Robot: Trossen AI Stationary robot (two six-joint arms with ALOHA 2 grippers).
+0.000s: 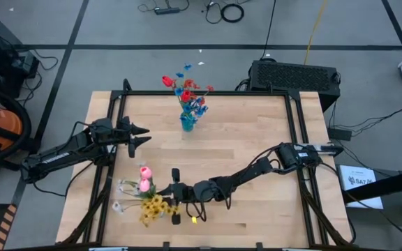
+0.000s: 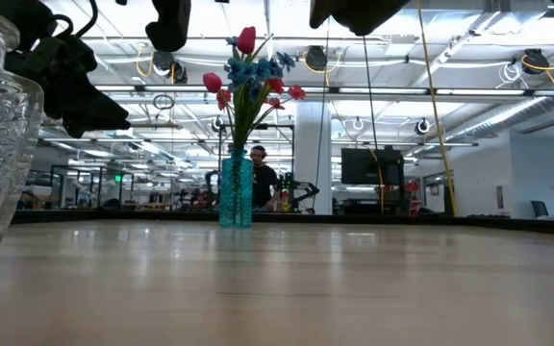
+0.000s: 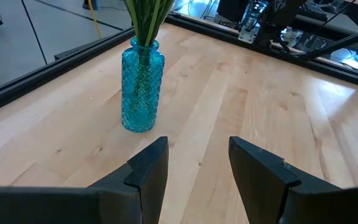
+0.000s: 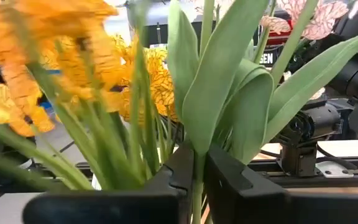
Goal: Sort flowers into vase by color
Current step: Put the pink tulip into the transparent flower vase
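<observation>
"GEN" legible behind the leaves; right gripper [image 4: 194, 180] pinched on a green stem [image 4: 197, 199], left gripper [image 3: 197, 163] half-open facing blue vase [image 3: 140, 84], wood table [image 1: 257, 132].

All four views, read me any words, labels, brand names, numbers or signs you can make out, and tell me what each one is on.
"GEN" can be read.
White sheet on the floor right of the table: dark print, too small to read.
Dark sign behind the green leaves: white letters "GEN", partly hidden.
Blue glass vase: raised pattern only, no lettering.
</observation>
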